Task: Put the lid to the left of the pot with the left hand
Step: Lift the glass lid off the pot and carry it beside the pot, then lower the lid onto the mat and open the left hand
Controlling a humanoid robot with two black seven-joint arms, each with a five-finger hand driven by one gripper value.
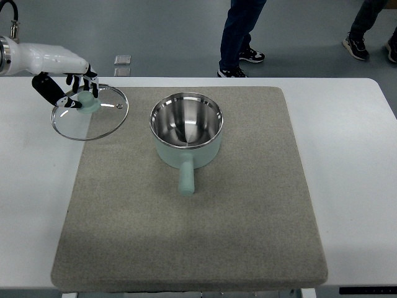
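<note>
On the white counter (347, 186) lay one grey mat (192, 236), covering most of its middle. One pale green pot (186, 127) stood upright on the far half of the mat, uncovered, its steel interior visible. Its single straight handle (187, 177) ran along the near-far axis and pointed toward the near edge of the counter.

One glass lid (89, 112) with a metal rim was observed to the left of the pot, apart from it, straddling the mat's far left corner so that part lay over mat and part over bare counter. It appeared tilted, its near-left rim lower; whether it touched the surface could not be determined. One pale green knob (85, 100) sat at its centre.

The left hand (69, 89), on a white arm entering from the left edge, had its dark fingers closed around the knob. The right hand was not visible.

Beyond the counter, on the floor, two persons' legs and shoes (240, 56) were noted, along with two small square plates (123, 60).
</note>
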